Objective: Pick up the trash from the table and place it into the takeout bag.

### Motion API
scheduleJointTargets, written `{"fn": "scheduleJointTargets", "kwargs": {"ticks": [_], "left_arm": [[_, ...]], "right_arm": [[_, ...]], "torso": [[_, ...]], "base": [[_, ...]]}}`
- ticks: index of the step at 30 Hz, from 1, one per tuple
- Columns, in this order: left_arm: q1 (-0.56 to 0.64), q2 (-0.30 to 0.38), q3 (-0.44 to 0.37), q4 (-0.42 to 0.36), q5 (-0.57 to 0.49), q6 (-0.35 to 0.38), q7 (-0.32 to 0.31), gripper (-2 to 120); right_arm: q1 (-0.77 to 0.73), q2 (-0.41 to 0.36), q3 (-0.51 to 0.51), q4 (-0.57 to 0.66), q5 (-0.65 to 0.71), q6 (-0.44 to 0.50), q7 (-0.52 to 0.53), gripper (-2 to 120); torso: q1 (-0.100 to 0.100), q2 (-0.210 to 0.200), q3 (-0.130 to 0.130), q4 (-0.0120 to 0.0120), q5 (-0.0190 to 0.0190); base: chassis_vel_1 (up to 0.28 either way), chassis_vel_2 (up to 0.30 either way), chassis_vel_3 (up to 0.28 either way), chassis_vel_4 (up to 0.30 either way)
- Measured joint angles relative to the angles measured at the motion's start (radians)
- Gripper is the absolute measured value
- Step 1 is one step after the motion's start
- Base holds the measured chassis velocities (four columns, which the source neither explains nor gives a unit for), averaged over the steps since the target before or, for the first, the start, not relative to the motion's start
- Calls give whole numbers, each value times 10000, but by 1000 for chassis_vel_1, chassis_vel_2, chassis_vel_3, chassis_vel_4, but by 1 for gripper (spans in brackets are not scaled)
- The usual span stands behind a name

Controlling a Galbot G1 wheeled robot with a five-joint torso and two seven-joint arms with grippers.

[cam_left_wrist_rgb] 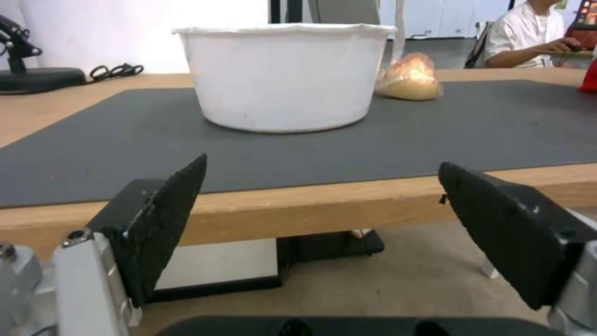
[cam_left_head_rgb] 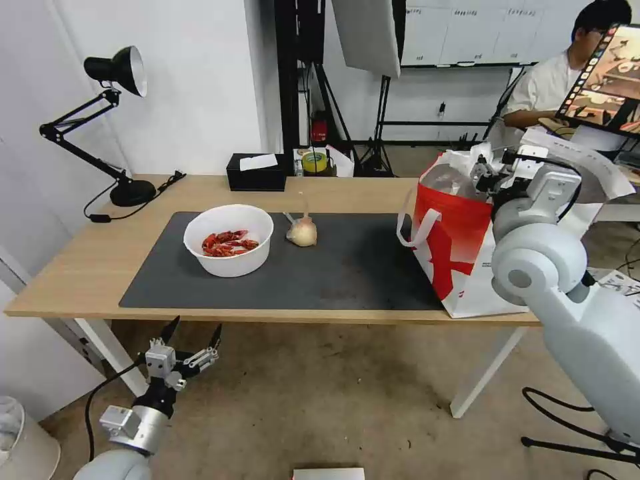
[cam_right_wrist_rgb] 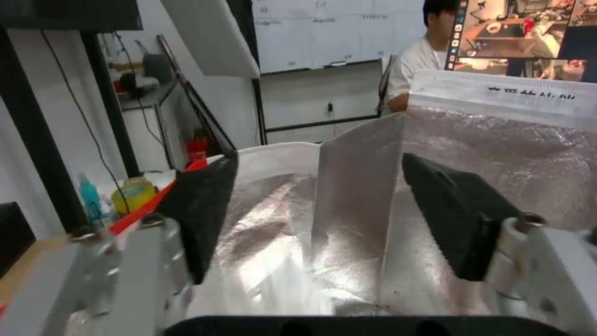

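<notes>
Hovering my right gripper wide open and empty over the bag mouth, I park the left gripper, also open, below the table edge near the bowl; knotted bag beside it.

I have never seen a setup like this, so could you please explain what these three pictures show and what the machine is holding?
It is a two-armed wheeled robot, seen through its own cameras: one on its head, one on each wrist. The head view shows a table with a dark mat, a white bowl of red shells, a small knotted bag and a red-and-white takeout bag. The left gripper waits open below the table's front edge, facing the bowl. The right gripper hangs open over the bag's silver lining. Neither holds anything.
</notes>
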Motion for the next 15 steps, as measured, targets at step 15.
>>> {"fn": "scheduleJointTargets", "kwargs": {"ticks": [15], "left_arm": [[-4, 56, -33, -138, -21, 168, -21, 100]], "right_arm": [[-451, -207, 84, 423, -165, 1008, -1657, 100]], "torso": [[0, 0, 0, 0, -1]], "base": [[0, 0, 0, 0]]}}
